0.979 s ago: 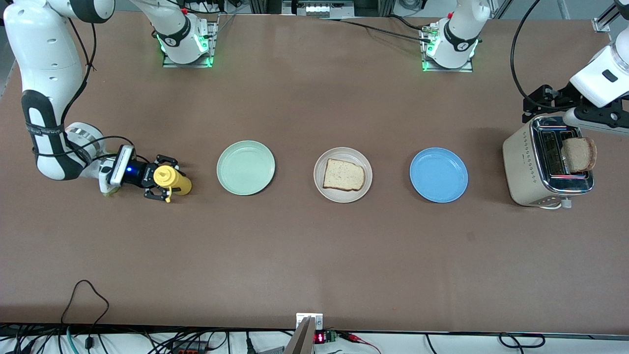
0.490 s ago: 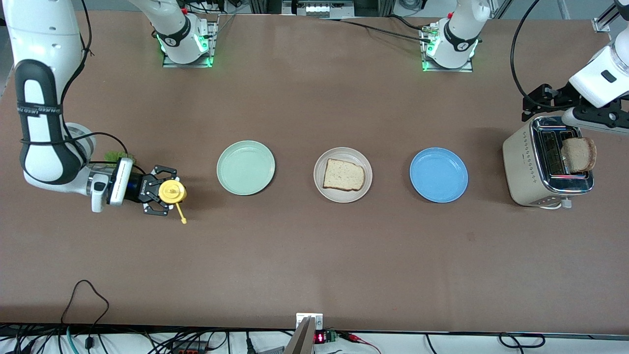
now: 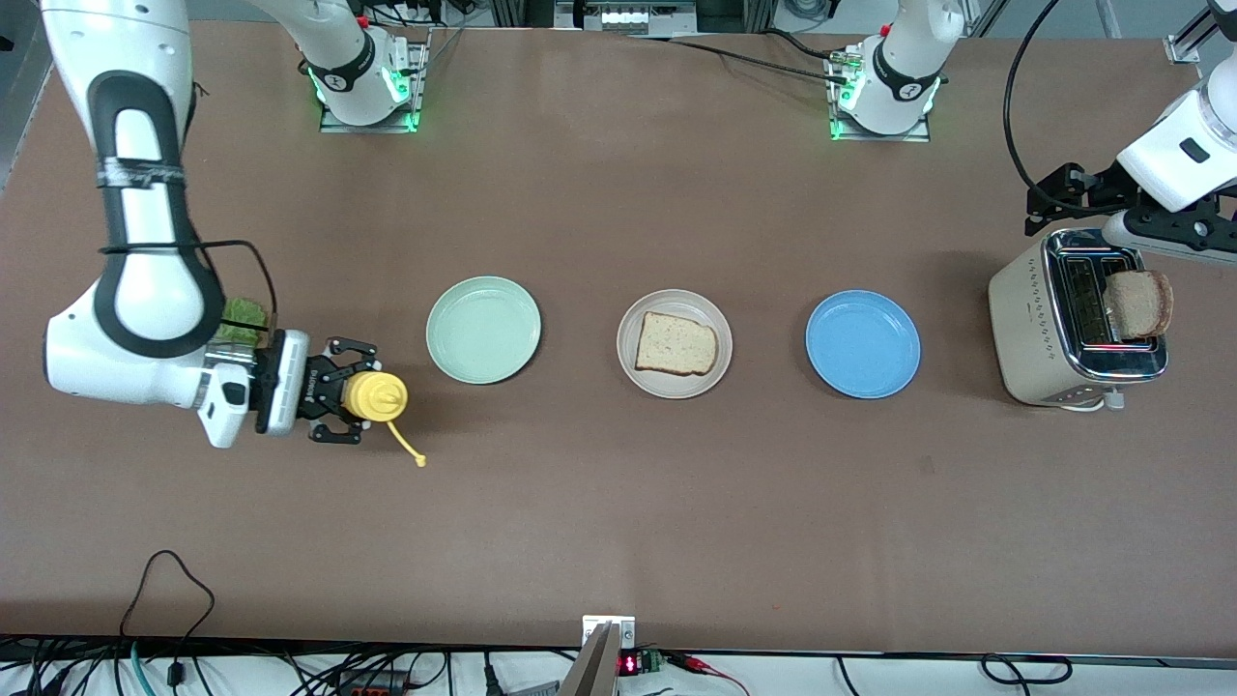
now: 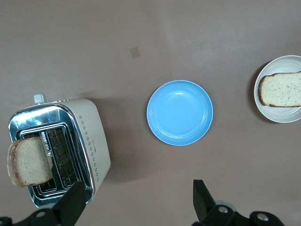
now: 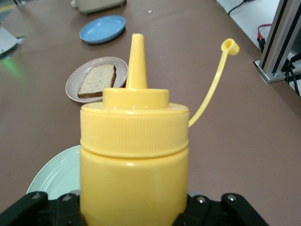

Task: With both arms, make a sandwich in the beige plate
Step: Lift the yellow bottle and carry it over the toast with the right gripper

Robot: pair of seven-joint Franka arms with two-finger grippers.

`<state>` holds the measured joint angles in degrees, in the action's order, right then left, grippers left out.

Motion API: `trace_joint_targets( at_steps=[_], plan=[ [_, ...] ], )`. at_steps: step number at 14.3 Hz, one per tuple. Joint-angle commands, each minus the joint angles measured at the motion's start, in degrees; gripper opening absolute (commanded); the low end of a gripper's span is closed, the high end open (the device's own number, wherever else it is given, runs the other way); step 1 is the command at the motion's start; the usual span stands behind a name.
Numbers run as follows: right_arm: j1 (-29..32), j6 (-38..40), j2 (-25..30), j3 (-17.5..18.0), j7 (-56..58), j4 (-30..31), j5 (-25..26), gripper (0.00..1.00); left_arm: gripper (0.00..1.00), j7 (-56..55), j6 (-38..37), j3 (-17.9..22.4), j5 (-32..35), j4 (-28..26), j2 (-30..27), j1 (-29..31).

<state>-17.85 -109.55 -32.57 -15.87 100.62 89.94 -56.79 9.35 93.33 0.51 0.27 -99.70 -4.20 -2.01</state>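
The beige plate (image 3: 675,389) sits mid-table with one bread slice (image 3: 676,344) on it; both also show in the right wrist view, plate (image 5: 74,85) and slice (image 5: 98,80). A second slice (image 3: 1138,304) sticks up from the toaster (image 3: 1039,333). Green lettuce (image 3: 240,317) peeks out from under the right arm. My right gripper (image 3: 340,403) is shut on a tilted yellow squeeze bottle (image 5: 134,155), nozzle uncapped, cap dangling on its strap (image 3: 417,461), above the table beside the pale green plate. My left gripper (image 4: 138,202) hangs open and empty above the table by the toaster.
A pale green plate (image 3: 483,330) lies toward the right arm's end and a blue plate (image 3: 863,344) toward the left arm's end, both empty, in a row with the beige plate. The toaster stands at the left arm's end of the table.
The right gripper has tilted the yellow bottle and carried it toward the pale green plate. The lettuce is still in sight beside the right arm. The left arm has barely moved.
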Motion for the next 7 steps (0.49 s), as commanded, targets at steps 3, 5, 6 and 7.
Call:
trace_joint_targets(
  at_steps=[3, 5, 6, 7],
  plan=[
    [-8.67, -6.62, 0.41, -0.65, -12.00, -3.36, 10.18, 0.42, 1.00, 0.84, -1.48, 0.20, 1.05, 0.82, -0.02, -0.19],
    [-12.02, -9.26, 0.32, -0.56, -18.23, -4.60, 15.37, 0.42, 1.00, 0.76, -1.39, 0.20, 1.05, 0.82, 0.07, -0.19],
    [-13.86, -10.75, 0.15, -0.56, -20.96, -4.95, 18.01, 0.42, 1.00, 0.76, -1.39, 0.20, 1.05, 0.91, 0.07, -0.19],
    [-15.71, -12.68, 0.06, -0.56, -23.77, -4.95, 21.08, 0.42, 1.00, 0.67, -1.39, 0.11, 1.05, 1.00, 0.07, -0.27]
  ],
)
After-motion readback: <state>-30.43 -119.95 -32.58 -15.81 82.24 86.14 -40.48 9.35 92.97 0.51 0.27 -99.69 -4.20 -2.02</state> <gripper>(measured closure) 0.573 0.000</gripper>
